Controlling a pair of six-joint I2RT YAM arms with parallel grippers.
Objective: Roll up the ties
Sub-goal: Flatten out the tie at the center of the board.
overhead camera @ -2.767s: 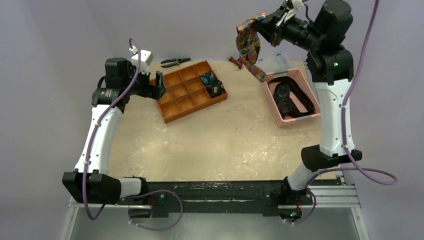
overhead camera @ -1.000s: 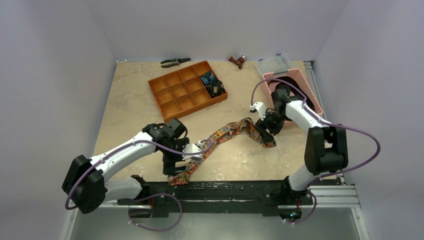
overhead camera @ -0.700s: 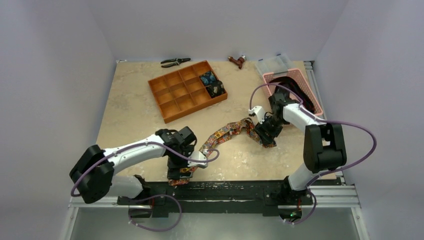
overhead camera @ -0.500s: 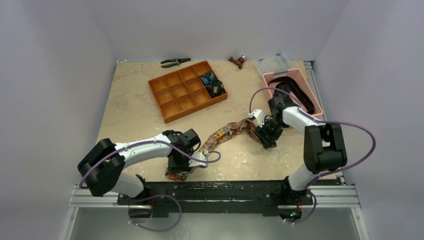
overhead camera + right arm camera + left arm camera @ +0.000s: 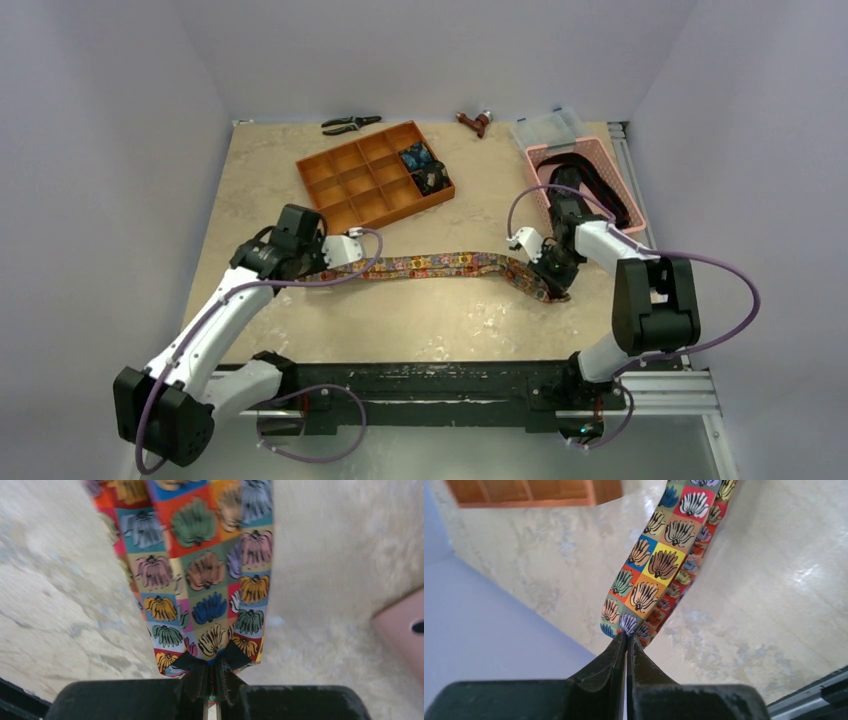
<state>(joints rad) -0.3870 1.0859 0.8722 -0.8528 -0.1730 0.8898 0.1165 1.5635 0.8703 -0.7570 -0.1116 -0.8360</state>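
One flower-print tie [image 5: 440, 265] drawn out in a line over the tabletop [image 5: 450, 325], doubled over, one end of the doubled length pinched tight in the left hand [image 5: 322, 262], the other clamped in the right hand [image 5: 552, 285]. Two rolled ties, one blue [image 5: 416, 157], one darker [image 5: 432, 180], in neighbouring compartments of the single orange tray [image 5: 345, 185]. Dark fabric [image 5: 600, 190] in one pink basket [image 5: 570, 146], count unclear.

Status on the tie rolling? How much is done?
Done: two rolled ties sit in the orange tray's right-hand compartments. In hand: the printed tie lies stretched out straight, with the left gripper and right gripper each shut on an end; no coil started. Left: roll it, plus the dark fabric, likely ties, in the pink basket.
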